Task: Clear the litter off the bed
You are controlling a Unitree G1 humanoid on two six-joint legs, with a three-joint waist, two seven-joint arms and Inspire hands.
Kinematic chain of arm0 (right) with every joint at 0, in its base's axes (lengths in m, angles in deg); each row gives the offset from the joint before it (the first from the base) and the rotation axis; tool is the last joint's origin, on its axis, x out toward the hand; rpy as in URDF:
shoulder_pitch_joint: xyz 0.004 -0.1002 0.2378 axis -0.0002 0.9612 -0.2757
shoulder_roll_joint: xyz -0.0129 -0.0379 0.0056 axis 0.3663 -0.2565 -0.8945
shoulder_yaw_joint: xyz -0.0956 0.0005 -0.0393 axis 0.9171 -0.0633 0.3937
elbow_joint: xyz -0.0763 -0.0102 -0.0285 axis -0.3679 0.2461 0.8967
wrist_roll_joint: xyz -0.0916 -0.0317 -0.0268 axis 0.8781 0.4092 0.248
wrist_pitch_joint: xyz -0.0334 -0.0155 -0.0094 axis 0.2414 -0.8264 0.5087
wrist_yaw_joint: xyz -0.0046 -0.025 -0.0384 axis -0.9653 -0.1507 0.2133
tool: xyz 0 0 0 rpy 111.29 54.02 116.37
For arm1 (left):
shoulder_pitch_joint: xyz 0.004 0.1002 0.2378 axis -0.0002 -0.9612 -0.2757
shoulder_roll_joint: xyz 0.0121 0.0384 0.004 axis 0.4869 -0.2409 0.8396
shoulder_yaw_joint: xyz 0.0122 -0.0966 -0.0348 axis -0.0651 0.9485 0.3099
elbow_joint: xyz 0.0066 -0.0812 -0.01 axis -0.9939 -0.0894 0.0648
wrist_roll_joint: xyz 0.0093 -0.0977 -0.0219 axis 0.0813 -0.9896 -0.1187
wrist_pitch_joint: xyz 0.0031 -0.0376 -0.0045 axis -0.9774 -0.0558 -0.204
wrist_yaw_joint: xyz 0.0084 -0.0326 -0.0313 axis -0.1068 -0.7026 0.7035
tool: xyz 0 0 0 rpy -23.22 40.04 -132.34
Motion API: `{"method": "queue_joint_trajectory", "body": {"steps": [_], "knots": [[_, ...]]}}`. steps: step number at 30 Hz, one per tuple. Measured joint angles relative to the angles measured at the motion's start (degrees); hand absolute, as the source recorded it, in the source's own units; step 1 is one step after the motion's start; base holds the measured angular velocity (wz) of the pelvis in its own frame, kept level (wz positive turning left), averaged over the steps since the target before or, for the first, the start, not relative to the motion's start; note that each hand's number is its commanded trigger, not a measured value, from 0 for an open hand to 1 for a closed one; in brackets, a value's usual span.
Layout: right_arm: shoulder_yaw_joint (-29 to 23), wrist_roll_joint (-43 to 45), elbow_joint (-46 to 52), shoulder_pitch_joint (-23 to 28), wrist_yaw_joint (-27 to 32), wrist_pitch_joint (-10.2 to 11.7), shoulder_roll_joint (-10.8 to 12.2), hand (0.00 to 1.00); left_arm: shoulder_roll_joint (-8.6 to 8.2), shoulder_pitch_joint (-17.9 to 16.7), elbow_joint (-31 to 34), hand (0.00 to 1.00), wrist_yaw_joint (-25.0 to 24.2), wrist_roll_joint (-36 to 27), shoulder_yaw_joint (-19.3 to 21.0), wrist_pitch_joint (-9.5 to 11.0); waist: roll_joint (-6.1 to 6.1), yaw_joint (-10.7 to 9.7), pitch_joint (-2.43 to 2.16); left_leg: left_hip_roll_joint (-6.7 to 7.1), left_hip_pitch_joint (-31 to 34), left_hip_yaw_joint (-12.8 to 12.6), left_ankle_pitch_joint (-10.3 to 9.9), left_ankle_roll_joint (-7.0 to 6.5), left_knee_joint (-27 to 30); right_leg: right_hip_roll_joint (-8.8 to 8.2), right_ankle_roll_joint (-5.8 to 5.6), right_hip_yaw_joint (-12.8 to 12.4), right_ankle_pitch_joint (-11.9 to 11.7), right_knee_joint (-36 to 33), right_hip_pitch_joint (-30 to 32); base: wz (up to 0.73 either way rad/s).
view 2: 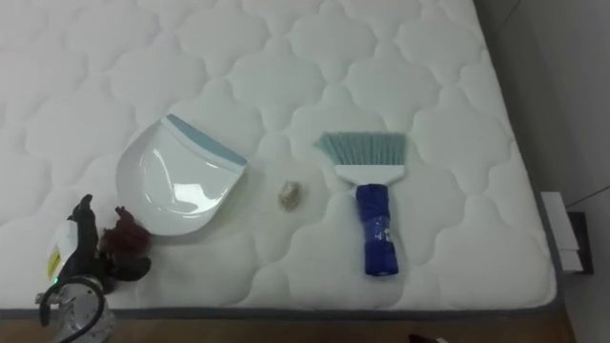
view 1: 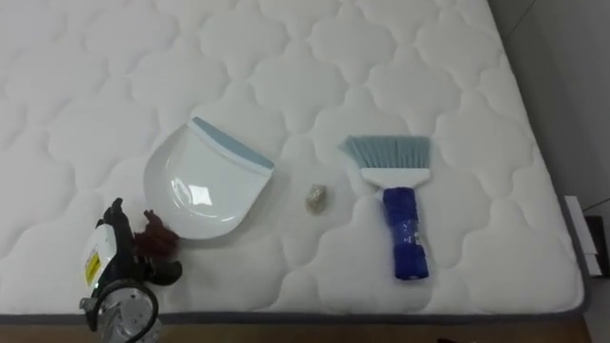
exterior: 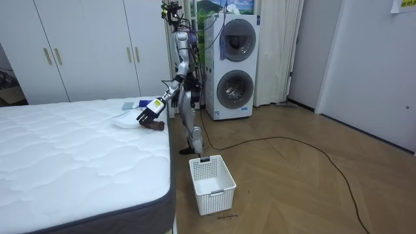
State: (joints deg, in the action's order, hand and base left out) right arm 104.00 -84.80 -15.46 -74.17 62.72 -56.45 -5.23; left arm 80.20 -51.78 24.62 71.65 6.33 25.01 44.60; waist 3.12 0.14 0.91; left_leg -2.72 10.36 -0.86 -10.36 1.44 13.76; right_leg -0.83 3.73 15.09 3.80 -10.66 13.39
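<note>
On the white quilted mattress (view 1: 457, 76) lies a white dustpan (view 1: 210, 186) with a pale blue lip that faces up and right. A small crumpled scrap of rubbish (view 1: 316, 198) sits just right of it. Further right lies a brush (view 1: 396, 205) with a blue handle and pale bristles that point away from me. My left hand (view 1: 152, 243) hovers at the dustpan's near left rim, fingers relaxed and open, close to the rim but holding nothing. In the room view the same left hand (exterior: 151, 116) reaches over the bed's end.
The mattress's near edge (view 1: 334, 312) runs along the bottom, its right edge (view 1: 558, 210) drops to the floor. In the room view a white laundry basket (exterior: 211, 184) stands on the wooden floor beside the bed, and stacked washing machines (exterior: 234, 65) stand behind the robot.
</note>
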Motion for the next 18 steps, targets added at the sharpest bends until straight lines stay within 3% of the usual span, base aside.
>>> {"method": "queue_joint_trajectory", "body": {"steps": [6, 11, 13, 18], "knots": [[0.0, 0.0, 0.2, -0.1, 0.1, -0.1, 0.0, 0.00, 0.30, 0.6, -1.3, 0.00, 0.0, -3.2, -0.5, -0.1, 0.28, -0.4, 0.12, -0.08, 1.9, -0.3, 0.0, 0.00, 1.0, -0.25, 0.17, 1.1, 0.0, -0.3, 1.2, 0.06], [0.1, 0.3, 0.9, -0.1, 0.4, 0.0, -0.4, 0.00, 1.73, 2.6, -5.7, 0.00, 0.0, -3.2, -0.6, -1.1, 0.48, -0.5, 0.61, -0.16, 4.9, -0.4, 0.0, 0.00, 2.1, -0.70, 0.57, 2.2, 0.3, -1.8, 4.0, 0.07], [1.6, 0.3, 1.0, -0.9, 1.0, 0.0, -0.6, 0.00, 2.31, 4.0, -8.8, 0.00, -0.1, -3.3, -1.3, -1.3, 0.46, -0.5, 1.01, -0.05, 6.3, -0.4, 0.0, 0.00, 3.1, -1.11, 0.71, 2.4, 0.8, -3.2, 5.5, 0.05], [2.9, 0.7, 1.1, -3.0, 1.3, 0.0, -0.9, 0.00, 2.68, 6.6, -10.5, 0.00, -1.4, -4.4, -2.5, -1.4, 0.60, -0.5, 1.42, -0.15, 10.3, -0.4, 0.0, 0.00, 5.7, -1.33, 1.12, 2.3, 1.2, -5.4, 9.0, 0.09]]}}
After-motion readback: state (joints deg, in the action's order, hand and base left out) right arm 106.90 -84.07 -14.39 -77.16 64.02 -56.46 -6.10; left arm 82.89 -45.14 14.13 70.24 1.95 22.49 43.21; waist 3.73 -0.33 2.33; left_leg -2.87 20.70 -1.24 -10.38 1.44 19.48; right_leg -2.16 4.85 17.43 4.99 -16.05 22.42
